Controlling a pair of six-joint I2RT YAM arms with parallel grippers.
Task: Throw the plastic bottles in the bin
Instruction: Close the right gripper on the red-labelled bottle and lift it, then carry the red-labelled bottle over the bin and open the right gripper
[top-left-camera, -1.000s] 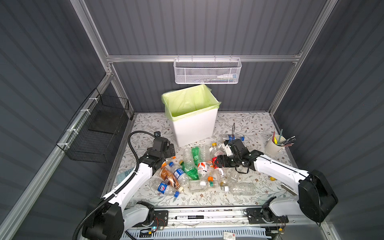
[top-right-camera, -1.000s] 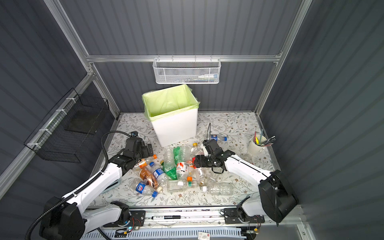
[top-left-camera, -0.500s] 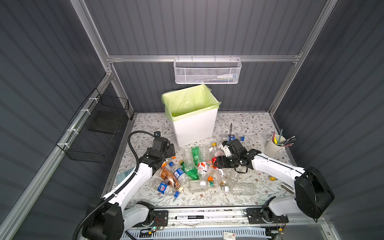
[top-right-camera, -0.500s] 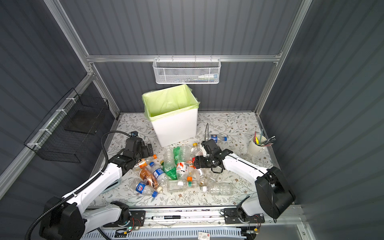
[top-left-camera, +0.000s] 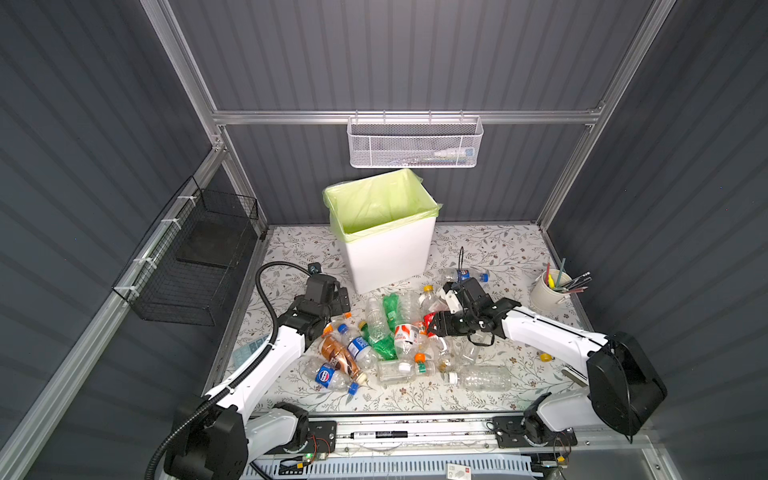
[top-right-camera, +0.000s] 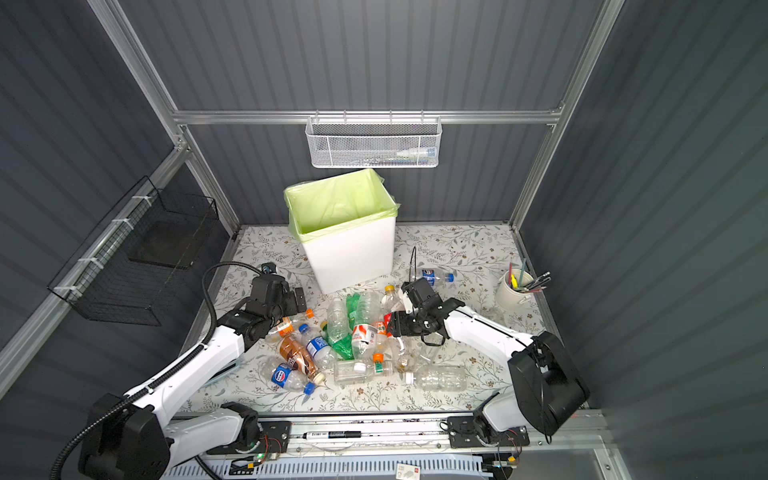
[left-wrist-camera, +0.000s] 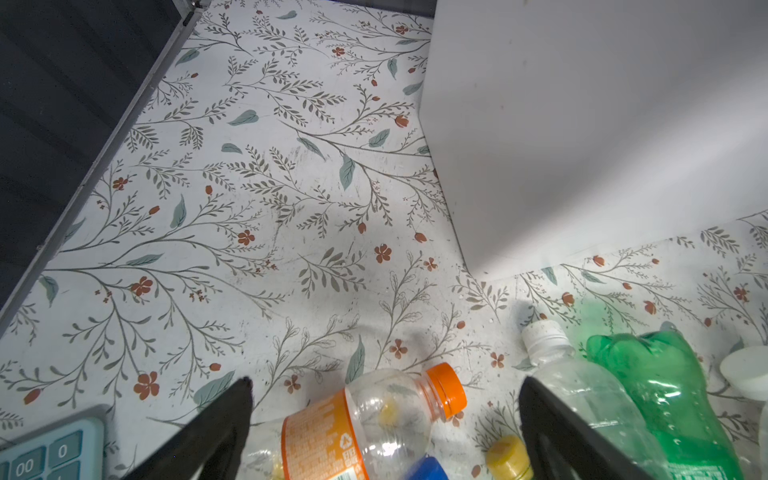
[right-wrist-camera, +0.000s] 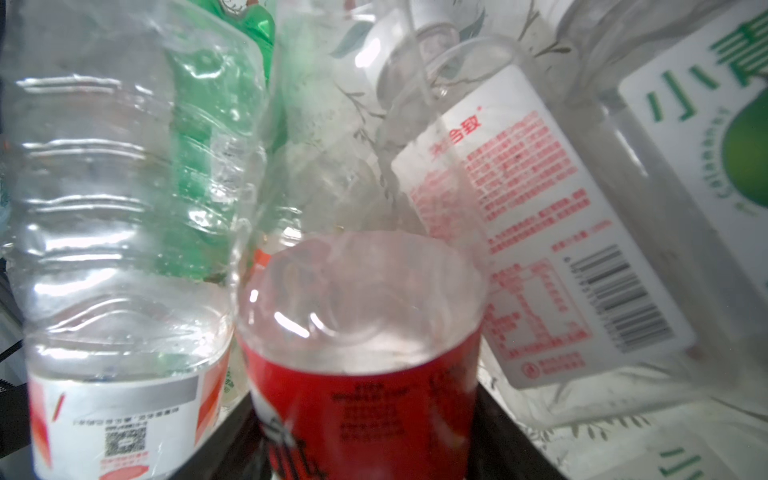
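The bin (top-left-camera: 386, 253) (top-right-camera: 349, 257) is white with a yellow-green liner and stands at the back centre. Several plastic bottles (top-left-camera: 386, 340) (top-right-camera: 349, 345) lie heaped in front of it. My left gripper (top-left-camera: 338, 299) (left-wrist-camera: 385, 384) stands open just above a clear bottle with an orange cap and label (left-wrist-camera: 374, 415) at the heap's left edge, not touching it. My right gripper (top-left-camera: 432, 328) (right-wrist-camera: 365, 436) reaches into the heap's right side. Its black fingers (right-wrist-camera: 507, 436) press on both sides of a red-labelled bottle (right-wrist-camera: 361, 332) (top-left-camera: 428, 321). One bottle with a blue cap (top-left-camera: 463, 274) lies apart behind the right arm.
A pen cup (top-left-camera: 548, 291) stands at the right edge, with a yellow-capped bottle nearer the front. On the back wall hangs a white mesh basket (top-left-camera: 415, 143), on the left wall a black wire basket (top-left-camera: 195, 266). A calculator (left-wrist-camera: 45, 449) lies by the left arm.
My right gripper has narrowed around the red-labelled bottle and shifted slightly toward the heap. The left arm has stayed still and open.
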